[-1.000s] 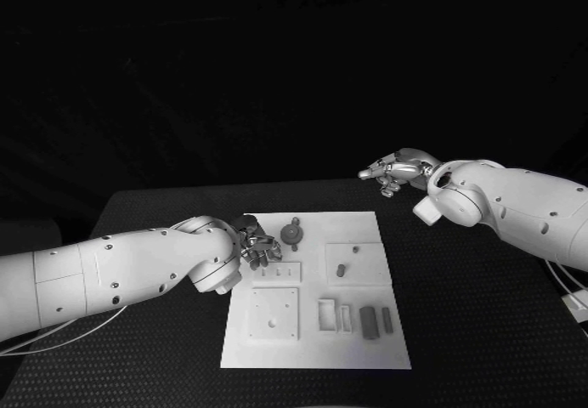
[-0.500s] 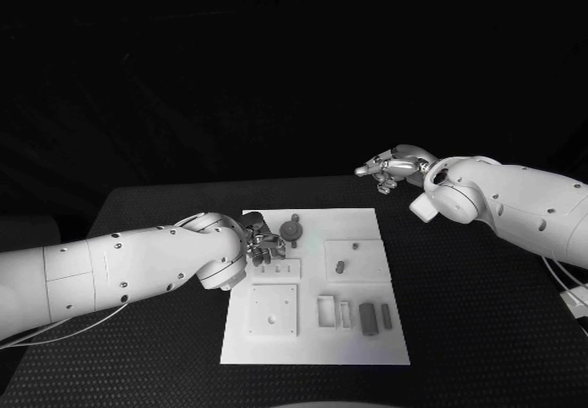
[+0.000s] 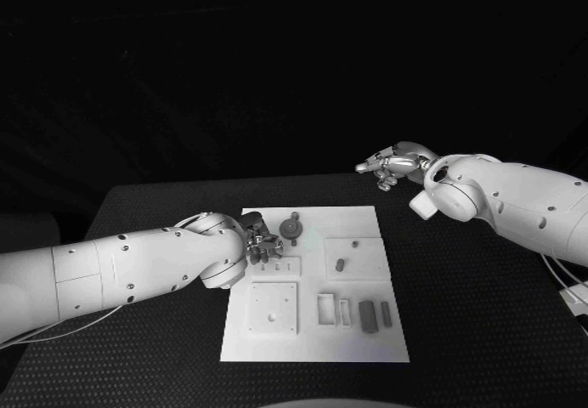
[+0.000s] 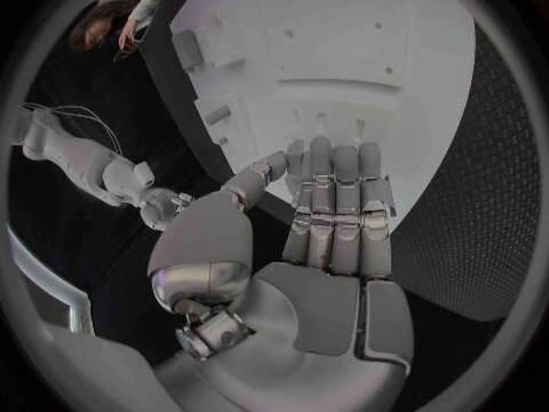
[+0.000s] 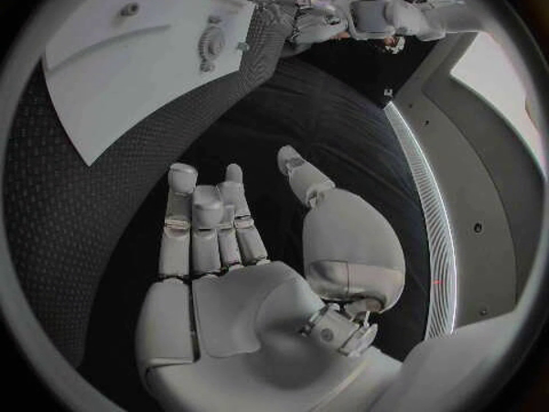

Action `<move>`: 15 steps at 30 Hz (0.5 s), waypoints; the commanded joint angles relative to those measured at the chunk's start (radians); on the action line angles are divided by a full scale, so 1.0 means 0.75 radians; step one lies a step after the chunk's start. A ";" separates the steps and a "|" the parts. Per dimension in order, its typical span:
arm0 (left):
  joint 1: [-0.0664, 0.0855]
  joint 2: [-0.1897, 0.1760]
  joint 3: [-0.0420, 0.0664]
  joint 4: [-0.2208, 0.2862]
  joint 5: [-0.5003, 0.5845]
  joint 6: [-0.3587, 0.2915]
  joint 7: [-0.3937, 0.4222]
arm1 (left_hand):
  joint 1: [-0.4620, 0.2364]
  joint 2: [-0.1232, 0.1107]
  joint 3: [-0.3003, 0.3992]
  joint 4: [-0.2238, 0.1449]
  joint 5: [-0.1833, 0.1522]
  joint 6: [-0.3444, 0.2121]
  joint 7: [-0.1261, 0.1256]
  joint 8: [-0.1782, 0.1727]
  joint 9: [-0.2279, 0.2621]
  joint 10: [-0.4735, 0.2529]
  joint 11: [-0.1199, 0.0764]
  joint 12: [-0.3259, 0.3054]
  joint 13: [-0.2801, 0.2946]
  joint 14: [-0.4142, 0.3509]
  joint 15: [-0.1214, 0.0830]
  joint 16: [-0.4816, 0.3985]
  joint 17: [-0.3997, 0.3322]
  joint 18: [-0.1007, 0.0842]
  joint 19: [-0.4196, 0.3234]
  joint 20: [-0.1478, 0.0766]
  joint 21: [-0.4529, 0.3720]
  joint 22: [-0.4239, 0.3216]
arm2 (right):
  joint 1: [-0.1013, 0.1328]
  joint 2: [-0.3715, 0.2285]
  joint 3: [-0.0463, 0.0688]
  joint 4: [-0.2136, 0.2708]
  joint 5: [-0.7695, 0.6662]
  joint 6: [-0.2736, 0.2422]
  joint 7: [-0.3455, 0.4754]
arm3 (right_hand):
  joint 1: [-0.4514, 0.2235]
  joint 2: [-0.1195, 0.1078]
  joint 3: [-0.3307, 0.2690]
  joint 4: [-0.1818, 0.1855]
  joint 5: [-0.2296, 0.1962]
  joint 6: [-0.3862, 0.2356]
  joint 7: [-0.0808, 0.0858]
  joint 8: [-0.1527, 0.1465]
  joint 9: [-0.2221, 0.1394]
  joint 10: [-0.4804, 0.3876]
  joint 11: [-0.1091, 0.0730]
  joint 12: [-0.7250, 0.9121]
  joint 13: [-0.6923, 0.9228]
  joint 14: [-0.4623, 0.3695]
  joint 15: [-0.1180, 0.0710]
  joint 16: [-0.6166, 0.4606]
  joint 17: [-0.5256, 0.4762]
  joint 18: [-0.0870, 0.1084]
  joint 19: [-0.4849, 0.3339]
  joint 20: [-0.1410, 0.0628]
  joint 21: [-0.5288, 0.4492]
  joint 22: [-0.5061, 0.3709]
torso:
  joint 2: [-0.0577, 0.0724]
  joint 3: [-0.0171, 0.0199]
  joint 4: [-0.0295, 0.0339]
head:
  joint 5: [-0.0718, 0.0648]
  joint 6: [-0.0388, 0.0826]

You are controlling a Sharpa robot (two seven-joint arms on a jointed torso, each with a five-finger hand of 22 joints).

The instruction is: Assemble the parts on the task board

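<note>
Left hand (image 3: 260, 241) over task board (image 3: 368, 340) left edge, fingers bent, pinching a small part. Right hand (image 3: 394, 166) upper right over bare table (image 3: 490, 306), released, empty.

We see the left arm (image 3: 122, 268) reaching in from the left, forearm low and angled toward centre. Left hand (image 4: 332, 215) holding a small part, fingers (image 4: 339, 192) bent, side by side, thumb closed toward the index finger. Right arm (image 3: 515, 204) enters from the right, raised. Right hand (image 5: 229, 238) at the far right, empty, fingers (image 5: 206, 215) extended and slightly apart, palm open.
</note>
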 commanded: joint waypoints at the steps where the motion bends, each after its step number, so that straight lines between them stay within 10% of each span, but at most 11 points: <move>1: -0.013 0.008 0.001 -0.009 -0.034 0.007 -0.009 | 0.007 0.017 0.008 0.002 0.004 0.092 -0.087 0.006 0.104 0.025 -0.031 0.005 0.000 -0.009 0.004 0.007 -0.004 -0.008 -0.007 -0.003 0.000 0.002 | 0.001 0.002 0.000 -0.002 0.005 -0.015 0.010 | -0.008 0.006 0.000 -0.005 0.005 0.000 0.010 -0.007 0.001 0.005 -0.001 -0.002 -0.002 0.008 -0.002 -0.007 -0.002 0.020 0.008 -0.004 -0.005 0.002 | -0.001 -0.0007 -0.0007 | -0.002 -0.004; 15: -0.059 0.009 0.001 -0.028 -0.057 -0.006 0.004 | 0.006 0.018 0.010 0.002 0.003 0.091 -0.087 0.005 0.105 0.023 -0.031 0.007 0.000 -0.017 0.004 0.024 -0.021 -0.008 -0.009 -0.003 -0.002 0.010 | 0.001 0.003 0.000 -0.006 0.005 -0.006 0.009 | -0.006 0.010 0.002 -0.008 0.005 0.001 0.010 -0.008 0.001 0.005 -0.001 -0.001 -0.003 0.009 -0.002 -0.007 -0.003 0.020 0.008 -0.005 -0.006 0.002 | 0.000 -0.0001 -0.0007 | -0.007 -0.012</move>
